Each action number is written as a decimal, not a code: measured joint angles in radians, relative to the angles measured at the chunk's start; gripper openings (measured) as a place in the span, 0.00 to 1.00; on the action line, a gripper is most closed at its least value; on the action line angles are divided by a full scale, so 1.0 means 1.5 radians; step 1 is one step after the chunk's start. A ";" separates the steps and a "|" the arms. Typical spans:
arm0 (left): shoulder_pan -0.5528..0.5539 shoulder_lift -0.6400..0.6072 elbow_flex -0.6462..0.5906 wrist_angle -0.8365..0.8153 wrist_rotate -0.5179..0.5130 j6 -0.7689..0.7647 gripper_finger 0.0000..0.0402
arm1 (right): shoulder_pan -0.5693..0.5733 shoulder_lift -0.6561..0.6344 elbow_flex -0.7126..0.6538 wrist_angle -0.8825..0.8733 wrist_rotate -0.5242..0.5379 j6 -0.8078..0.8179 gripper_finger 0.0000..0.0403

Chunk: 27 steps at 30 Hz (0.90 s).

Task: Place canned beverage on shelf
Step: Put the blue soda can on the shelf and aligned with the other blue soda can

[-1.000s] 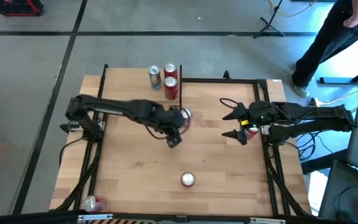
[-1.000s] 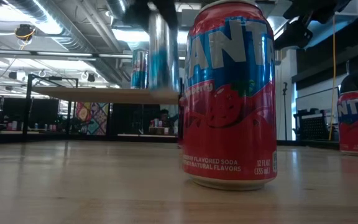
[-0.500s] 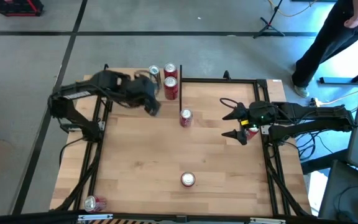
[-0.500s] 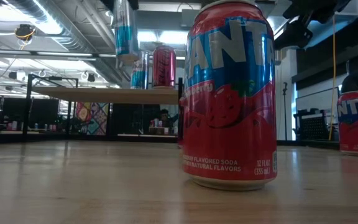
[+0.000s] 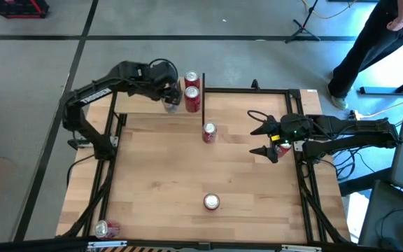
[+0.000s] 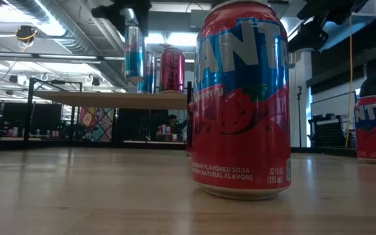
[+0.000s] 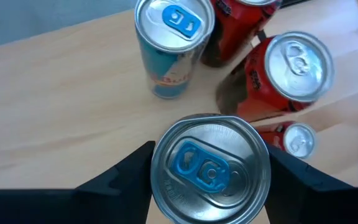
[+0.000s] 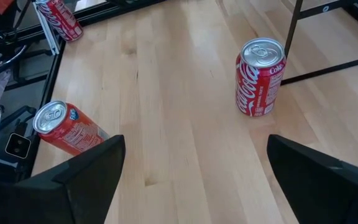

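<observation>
Light-wood tabletop [image 5: 159, 182] fills the high view, grey floor all round, a person [image 5: 369, 42] at the upper right of the frame; up at the top centre sits the shelf [image 5: 142, 105], a small board on thin black uprights.

Left gripper [image 7: 209, 163] is over the shelf now, clamped on a silver-topped can [image 7: 209, 169] with a blue tab; in the low view that can [image 6: 134, 53] hangs just above the board [image 6: 109, 99], upper left of the frame, not yet set down.

Trouble ahead, by my reckoning: the landing spot is crowded; a blue-and-silver can [image 7: 171, 46] and two red cans [image 7: 288, 74] stand close beside it, so a sideways drift on the way down could clip one and topple it; letting go before the base meets the board could leave the can rocking, or rolling off the edge.

Right gripper [image 5: 268, 140] waits at centre right of the high view, fingers spread wide, holding nothing.

Labels: the big can [image 6: 242, 98] at the centre of the low view reads FANTA in part, then "FLAVORED SODA", "NATURAL FLAVORS", "12 FL OZ (355 mL)", with strawberry art; the red can [image 8: 260, 78] at right in the right wrist view carries Coca-Cola script; the can [image 8: 64, 129] at left of that frame I cannot read.
</observation>
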 joint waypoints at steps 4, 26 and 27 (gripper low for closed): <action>0.015 0.017 0.000 0.018 0.000 0.015 0.54 | 0.000 0.000 0.000 0.000 0.000 0.000 0.94; 0.045 0.047 -0.001 0.056 0.032 0.050 0.54 | 0.000 0.000 0.000 -0.003 0.022 -0.016 0.94; 0.045 0.050 -0.001 0.056 0.032 0.051 0.54 | 0.000 0.000 0.000 -0.003 0.023 -0.016 0.94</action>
